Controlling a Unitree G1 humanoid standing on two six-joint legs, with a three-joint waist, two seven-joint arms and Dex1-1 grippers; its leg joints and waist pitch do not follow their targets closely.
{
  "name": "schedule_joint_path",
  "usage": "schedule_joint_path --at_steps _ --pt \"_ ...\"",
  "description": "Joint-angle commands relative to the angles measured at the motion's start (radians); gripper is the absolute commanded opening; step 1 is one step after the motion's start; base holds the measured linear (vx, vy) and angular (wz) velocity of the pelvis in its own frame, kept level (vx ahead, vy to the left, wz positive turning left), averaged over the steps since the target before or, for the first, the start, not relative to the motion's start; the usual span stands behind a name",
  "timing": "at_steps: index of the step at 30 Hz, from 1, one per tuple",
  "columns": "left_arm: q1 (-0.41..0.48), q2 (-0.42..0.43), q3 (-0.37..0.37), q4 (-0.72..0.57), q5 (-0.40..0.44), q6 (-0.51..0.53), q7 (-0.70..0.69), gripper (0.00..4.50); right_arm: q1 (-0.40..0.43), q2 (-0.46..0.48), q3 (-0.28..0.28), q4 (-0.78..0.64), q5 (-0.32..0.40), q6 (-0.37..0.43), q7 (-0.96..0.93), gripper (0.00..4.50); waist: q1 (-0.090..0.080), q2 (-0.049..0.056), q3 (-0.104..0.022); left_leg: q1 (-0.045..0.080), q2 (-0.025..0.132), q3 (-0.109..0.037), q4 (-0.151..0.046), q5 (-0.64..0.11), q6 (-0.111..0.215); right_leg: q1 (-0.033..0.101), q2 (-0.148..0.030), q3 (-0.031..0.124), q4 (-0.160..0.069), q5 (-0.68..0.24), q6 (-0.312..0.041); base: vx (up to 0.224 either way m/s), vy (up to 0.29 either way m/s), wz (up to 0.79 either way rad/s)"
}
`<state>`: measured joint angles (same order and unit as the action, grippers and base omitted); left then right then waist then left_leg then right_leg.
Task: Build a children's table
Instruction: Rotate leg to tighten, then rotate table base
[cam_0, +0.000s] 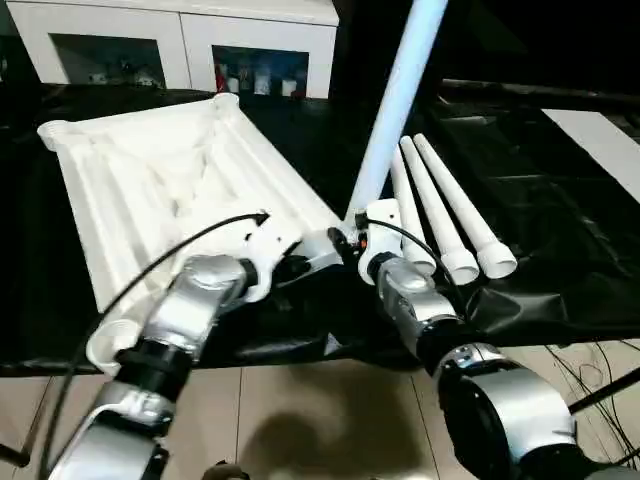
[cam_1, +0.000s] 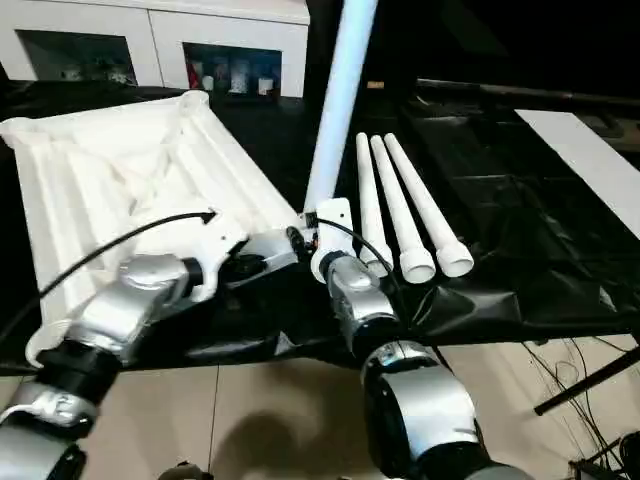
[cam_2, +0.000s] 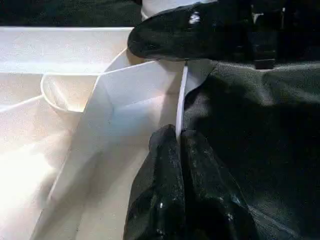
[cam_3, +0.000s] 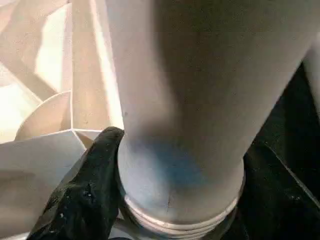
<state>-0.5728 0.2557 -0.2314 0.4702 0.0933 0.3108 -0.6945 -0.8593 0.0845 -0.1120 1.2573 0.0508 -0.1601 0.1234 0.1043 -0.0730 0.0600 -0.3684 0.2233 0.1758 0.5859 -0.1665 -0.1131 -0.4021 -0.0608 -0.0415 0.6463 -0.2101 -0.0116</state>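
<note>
White tabletop (cam_0: 170, 170) lies ribbed underside up; one leg (cam_0: 395, 110) stands at its corner socket; three legs (cam_0: 445, 205) lie beside.

**Occluded and Cropped Items**

Upright leg (cam_0: 395, 100): top cut off by frame edge; base hidden behind right gripper (cam_0: 352, 240). Tabletop (cam_0: 150, 170) near corners covered by left forearm (cam_0: 190, 300). Cabinet (cam_0: 180, 35) contents too small to identify

The white tapered leg (cam_3: 200, 90) stands close in front of the right wrist camera, its threaded lower end (cam_3: 180, 220) visible at the base. One black finger (cam_3: 85, 195) of the right tool (cam_3: 165, 200) lies against the leg's side. Beside the leg is the ribbed underside (cam_3: 60, 65) of the white plastic top, with a round corner socket (cam_3: 47, 117). Black sheeting (cam_3: 285, 165) lies on the leg's other side.
</note>
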Motion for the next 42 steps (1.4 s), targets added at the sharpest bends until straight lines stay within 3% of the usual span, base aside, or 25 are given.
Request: schedule_joint_path --at_steps 1,4,5,7,8,10,11,14,15,16,18,19,21,23,26,27,28,30,31,33,34,35,37,39,42 --pt "-0.009 -0.018 0.025 0.055 0.009 -0.022 0.121 0.0 0.003 0.048 0.004 0.001 0.031 -0.028 0.073 3.25 -0.008 0.006 -0.068 0.012 0.007 0.006 -0.066 -0.198 -0.005 0.039 -0.066 0.041 -0.08 -0.14 -0.145 0.0 0.0 0.0" --pt "-0.005 -0.019 0.019 0.041 -0.006 -0.028 0.091 0.0 0.005 0.04 0.014 -0.01 0.024 -0.055 0.1 3.45 -0.012 0.008 -0.068 0.006 0.007 0.004 -0.068 -0.204 -0.003 0.042 -0.066 0.04 -0.078 -0.139 -0.144 0.0 0.0 0.0" --pt "-0.007 -0.019 0.015 0.042 -0.008 -0.038 0.082 0.0 0.002 0.036 0.009 -0.012 0.024 -0.058 0.107 3.74 -0.021 0.009 -0.07 0.006 0.006 0.002 -0.068 -0.202 -0.005 0.043 -0.065 0.038 -0.079 -0.144 -0.145 0.0 0.0 0.0" --pt "-0.012 -0.019 0.016 0.044 -0.012 -0.042 0.077 0.0 -0.003 0.028 0.012 -0.015 0.015 -0.056 0.113 3.81 -0.026 0.012 -0.071 0.005 0.005 0.002 -0.066 -0.184 -0.001 0.045 -0.064 0.038 -0.077 -0.122 -0.154 0.0 0.0 0.0" --pt "-0.019 -0.019 0.017 0.049 -0.017 -0.054 0.064 0.0 -0.006 0.019 0.018 -0.023 0.007 -0.059 0.129 3.85 -0.027 0.019 -0.072 0.009 0.005 0.003 -0.065 -0.179 0.002 0.042 -0.063 0.039 -0.076 -0.098 -0.166 0.0 0.0 0.0" --pt "-0.025 -0.018 0.019 0.056 -0.021 -0.067 0.056 0.0 -0.006 0.008 0.027 -0.038 0.002 -0.061 0.148 3.85 -0.027 0.017 -0.073 0.007 0.005 0.004 -0.063 -0.163 0.009 0.046 -0.061 0.039 -0.072 -0.051 -0.182 0.0 0.0 0.0" --pt "-0.039 -0.02 0.024 0.083 -0.016 -0.111 0.054 0.0 0.003 -0.006 0.036 -0.067 0.0 -0.06 0.183 3.85 -0.026 0.022 -0.073 0.008 0.003 0.004 -0.062 -0.153 0.016 0.047 -0.059 0.039 -0.072 -0.027 -0.189 0.0 0.0 0.0" --pt "-0.081 -0.035 0.051 0.148 -0.026 -0.159 0.064 0.0 0.03 -0.031 0.062 -0.12 -0.017 -0.051 0.222 3.85 -0.022 0.021 -0.071 0.01 0.003 0.007 -0.061 -0.155 0.026 0.048 -0.06 0.04 -0.074 -0.02 -0.198 0.0 0.0 0.0" --pt "-0.09 -0.037 0.056 0.16 -0.032 -0.165 0.068 0.44 0.035 -0.035 0.068 -0.126 -0.022 -0.052 0.225 3.86 -0.021 0.021 -0.071 0.011 0.003 0.007 -0.061 -0.157 0.026 0.047 -0.06 0.041 -0.075 -0.026 -0.198 0.0 0.0 0.0" --pt "-0.098 -0.038 0.059 0.168 -0.033 -0.167 0.073 0.55 0.041 -0.038 0.071 -0.135 -0.023 -0.051 0.228 3.86 -0.019 0.019 -0.071 0.011 0.004 0.006 -0.063 -0.166 0.021 0.049 -0.062 0.041 -0.076 -0.044 -0.198 0.0 0.0 0.0" --pt "-0.136 -0.04 0.076 0.205 -0.036 -0.186 0.108 0.54 0.068 -0.051 0.083 -0.173 -0.031 -0.045 0.239 3.86 -0.015 0.025 -0.07 0.013 0.005 0.005 -0.063 -0.179 0.015 0.048 -0.063 0.041 -0.078 -0.058 -0.2 0.0 0.0 0.0" --pt "-0.147 -0.042 0.083 0.214 -0.036 -0.194 0.124 0.63 0.074 -0.054 0.086 -0.182 -0.035 -0.042 0.24 3.86 -0.017 0.022 -0.071 0.012 0.007 0.003 -0.065 -0.183 0.009 0.049 -0.064 0.04 -0.076 -0.053 -0.204 0.0 0.0 0.0" --pt "-0.179 -0.042 0.105 0.236 -0.021 -0.26 0.214 0.95 0.092 -0.058 0.087 -0.208 -0.036 -0.033 0.236 3.86 -0.017 0.027 -0.073 0.013 0.007 0.001 -0.064 -0.195 0.005 0.049 -0.063 0.039 -0.076 -0.046 -0.205 0.0 0.0 0.0" --pt "-0.216 -0.036 0.169 0.249 -0.042 -0.313 0.306 1.04 0.123 -0.06 0.099 -0.243 -0.043 -0.02 0.23 3.86 -0.019 0.027 -0.074 0.009 0.005 0.0 -0.062 -0.177 0.01 0.055 -0.062 0.039 -0.073 -0.01 -0.205 0.0 0.0 0.0" --pt "-0.222 -0.007 0.206 0.236 -0.052 -0.315 0.32 1.04 0.147 -0.057 0.12 -0.267 -0.058 -0.012 0.233 3.86 -0.021 0.027 -0.075 0.008 0.003 -0.001 -0.061 -0.151 0.016 0.056 -0.062 0.039 -0.068 0.024 -0.213 0.0 0.0 0.0" --pt "-0.221 0.004 0.215 0.228 -0.053 -0.306 0.316 1.04 0.154 -0.058 0.13 -0.276 -0.068 -0.01 0.234 3.86 -0.022 0.036 -0.073 0.01 0.004 0.0 -0.061 -0.156 0.013 0.053 -0.06 0.039 -0.07 0.03 -0.217 0.0 0.0 0.0" --pt "-0.221 0.004 0.215 0.228 -0.053 -0.306 0.316 1.04 0.154 -0.058 0.13 -0.276 -0.068 -0.01 0.234 3.86 -0.021 0.034 -0.075 0.012 0.003 0.0 -0.06 -0.153 0.013 0.054 -0.059 0.038 -0.067 0.038 -0.22 0.0 0.0 0.0" --pt "-0.165 0.083 0.226 0.096 -0.126 -0.187 0.093 1.04 0.184 -0.057 0.141 -0.335 -0.059 0.015 0.27 3.86 -0.018 0.038 -0.075 0.01 0.007 -0.001 -0.061 -0.137 0.013 0.054 -0.061 0.038 -0.06 0.069 -0.238 0.0 0.0 0.0" --pt "-0.165 0.083 0.226 0.096 -0.126 -0.187 0.093 1.04 0.184 -0.057 0.141 -0.335 -0.059 0.015 0.27 3.86 -0.017 0.039 -0.075 0.012 0.006 -0.001 -0.061 -0.133 0.012 0.055 -0.061 0.038 -0.059 0.077 -0.242 0.0 0.0 0.0" --pt "-0.077 0.196 0.174 -0.052 -0.206 -0.104 -0.182 1.04 0.224 -0.076 0.172 -0.42 -0.048 0.053 0.357 3.86 -0.016 0.038 -0.073 0.013 0.008 -0.001 -0.063 -0.142 0.012 0.052 -0.06 0.038 -0.059 0.073 -0.246 0.0 0.0 0.0" --pt "-0.077 0.196 0.174 -0.052 -0.206 -0.104 -0.182 1.04 0.224 -0.076 0.172 -0.42 -0.048 0.053 0.357 3.86 -0.017 0.039 -0.073 0.012 0.009 -0.002 -0.064 -0.144 0.011 0.053 -0.061 0.038 -0.058 0.07 -0.244 0.0 0.0 0.0" --pt "-0.033 0.249 0.148 -0.127 -0.261 -0.045 -0.288 1.04 0.253 -0.095 0.191 -0.482 -0.032 0.083 0.42 3.86 -0.019 0.039 -0.071 0.019 0.008 0.005 -0.064 -0.157 0.007 0.045 -0.055 0.039 -0.062 0.07 -0.244 0.0 0.0 0.0" --pt "0.011 0.301 0.114 -0.2 -0.318 0.014 -0.384 1.04 0.283 -0.122 0.212 -0.552 -0.018 0.119 0.486 3.86 -0.011 0.042 -0.071 0.018 0.01 0.001 -0.065 -0.155 0.007 0.051 -0.059 0.039 -0.057 0.075 -0.243 0.0 0.0 0.0" --pt "0.041 0.334 0.079 -0.25 -0.346 0.057 -0.438 1.04 0.305 -0.152 0.225 -0.611 -0.002 0.151 0.543 3.86 -0.015 0.045 -0.065 0.022 0.009 0.005 -0.069 -0.198 -0.002 0.042 -0.054 0.04 -0.065 0.025 -0.236 0.0 0.0 0.0" --pt "0.069 0.349 0.005 -0.293 -0.318 0.117 -0.488 1.04 0.35 -0.254 0.251 -0.754 0.032 0.24 0.685 3.86 -0.007 0.046 -0.056 0.026 0.011 0.004 -0.075 -0.259 -0.012 0.044 -0.052 0.041 -0.076 -0.07 -0.208 0.0 0.0 0.0"
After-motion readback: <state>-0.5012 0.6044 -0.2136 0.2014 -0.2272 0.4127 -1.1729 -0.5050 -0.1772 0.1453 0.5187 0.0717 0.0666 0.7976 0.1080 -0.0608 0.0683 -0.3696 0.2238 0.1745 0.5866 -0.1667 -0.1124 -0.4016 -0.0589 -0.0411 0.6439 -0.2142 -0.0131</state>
